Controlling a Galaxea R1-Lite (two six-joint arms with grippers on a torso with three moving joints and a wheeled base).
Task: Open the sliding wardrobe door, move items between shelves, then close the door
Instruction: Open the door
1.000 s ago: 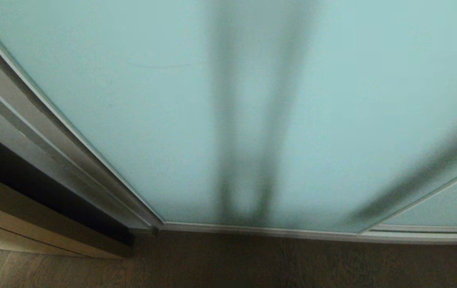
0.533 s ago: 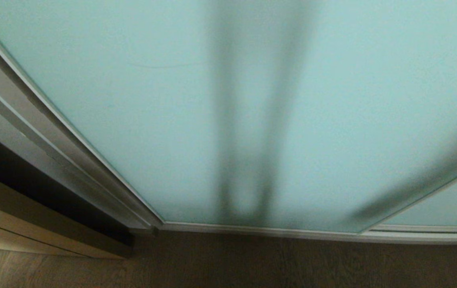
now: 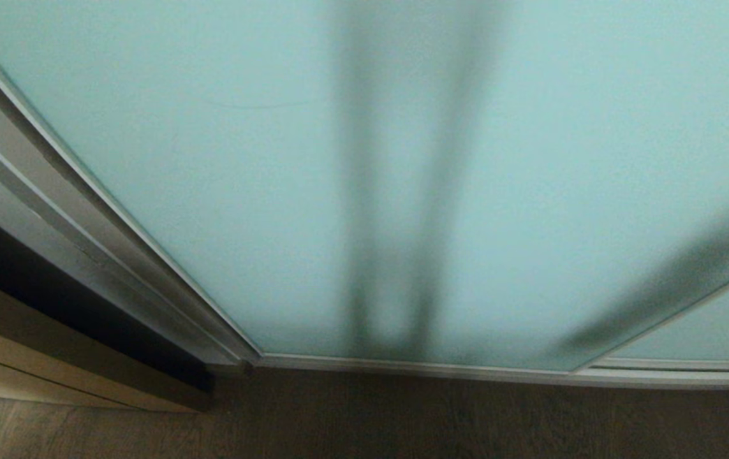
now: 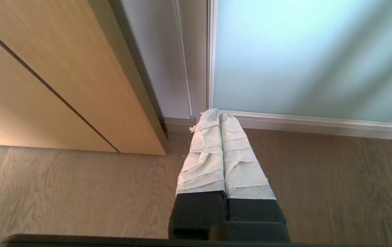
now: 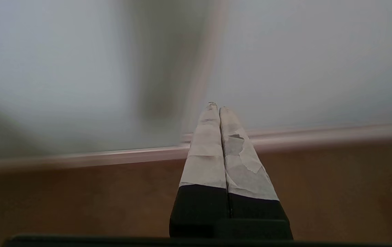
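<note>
The sliding wardrobe door [image 3: 224,191] is seen filling most of the head view: a frosted pale aqua-green glass panel in a thin silver frame. Its long axis is upright, running from the floor upward out of the picture; its bottom rail [image 3: 402,366] lies level along the wood floor [image 3: 402,421]. The door is shut across the opening, so no shelves are visible. Two dark vertical bands [image 3: 396,191] are seen on the glass near the middle, and a slanted dark band at the right, next to the edge of a second glass panel [image 3: 708,325] that overlaps behind it. At the left the door's frame edge is met by a grey jamb [image 3: 32,191], and beside that a light wood cabinet [image 3: 20,344] stands on the floor.

Neither arm is seen in the head view.

In the left wrist view the left gripper [image 4: 220,115] is seen pressed closed, tape-wrapped fingers [image 4: 202,161] touching along their length, nothing held. It is pointed toward the lower left corner of the door, where frame, jamb and floor meet; contact with them cannot be told.

In the right wrist view the right gripper [image 5: 216,105] is likewise seen closed and empty, taped fingers [image 5: 204,154] together. It is aimed at the lower part of the glass, near a vertical frame line, above the bottom rail; the background is blurred.
</note>
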